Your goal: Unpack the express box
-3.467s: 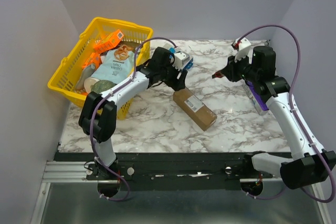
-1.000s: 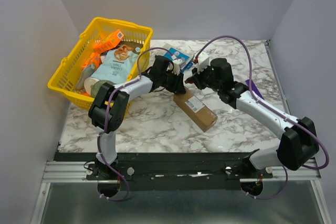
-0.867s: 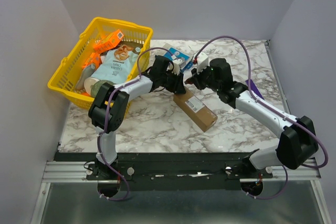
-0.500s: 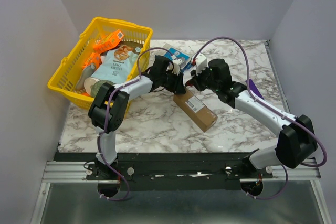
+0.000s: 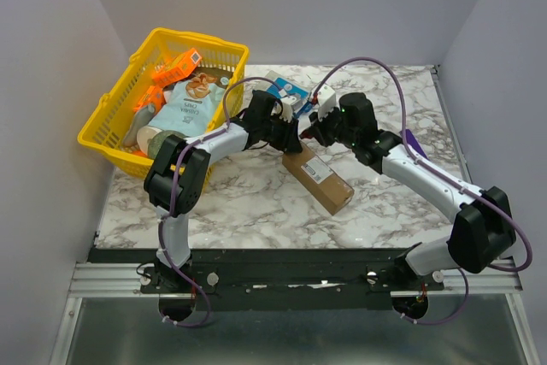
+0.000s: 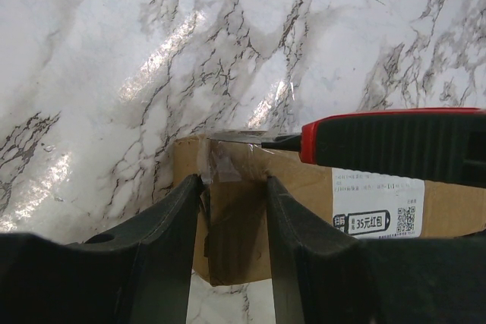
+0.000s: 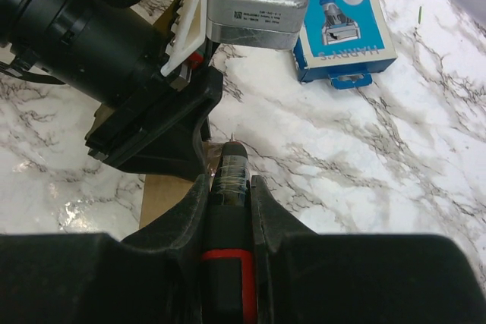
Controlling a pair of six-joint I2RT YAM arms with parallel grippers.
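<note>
white arm links (image 5: pixel 427 179), black joints (image 5: pixel 175 179), purple cables (image 5: pixel 369 60); left gripper (image 6: pixel 231 184) fingers (image 6: pixel 163 248) matte black.

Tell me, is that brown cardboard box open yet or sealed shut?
Shut. The box has a flat, closed top, clear tape wraps its end, and the knife blade sits just at the tape's edge.

My overhead feed is bright and even, with only soft shadows on the marble table (image 5: pixel 256 203). On the left wrist feed I get white glare streaks across the marble (strongest at the left), and the fingers (image 6: pixel 163 256) of the left gripper (image 6: pixel 231 187) sit dark and soft-focused. On the right wrist feed the knife (image 7: pixel 226 286) softens near the lens.
</note>
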